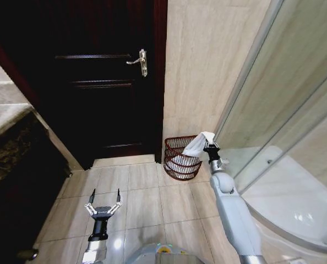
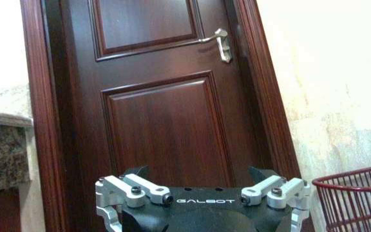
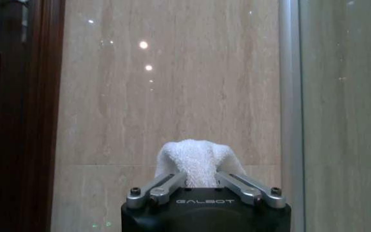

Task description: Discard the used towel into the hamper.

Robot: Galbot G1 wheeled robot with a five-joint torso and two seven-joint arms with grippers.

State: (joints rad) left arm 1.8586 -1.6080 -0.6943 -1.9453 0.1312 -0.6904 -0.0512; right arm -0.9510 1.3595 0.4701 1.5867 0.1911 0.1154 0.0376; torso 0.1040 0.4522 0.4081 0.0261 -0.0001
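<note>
The hamper (image 1: 181, 159) is a small dark red wire basket standing on the floor against the beige wall, right of the door; its rim also shows in the left wrist view (image 2: 356, 181). My right gripper (image 1: 209, 142) is shut on the white towel (image 1: 195, 146), holding it over the hamper's right rim, with the cloth draping down into the basket. In the right wrist view the towel (image 3: 197, 162) bulges up between the closed fingers (image 3: 166, 186). My left gripper (image 1: 104, 199) hangs open low over the floor tiles, well left of the hamper, holding nothing.
A dark wooden door (image 1: 103, 82) with a metal handle (image 1: 140, 61) stands behind. A stone counter (image 1: 9, 143) runs along the left. A glass shower screen (image 1: 279, 110) and white tub (image 1: 295, 203) close off the right. Beige floor tiles (image 1: 147, 203) lie between.
</note>
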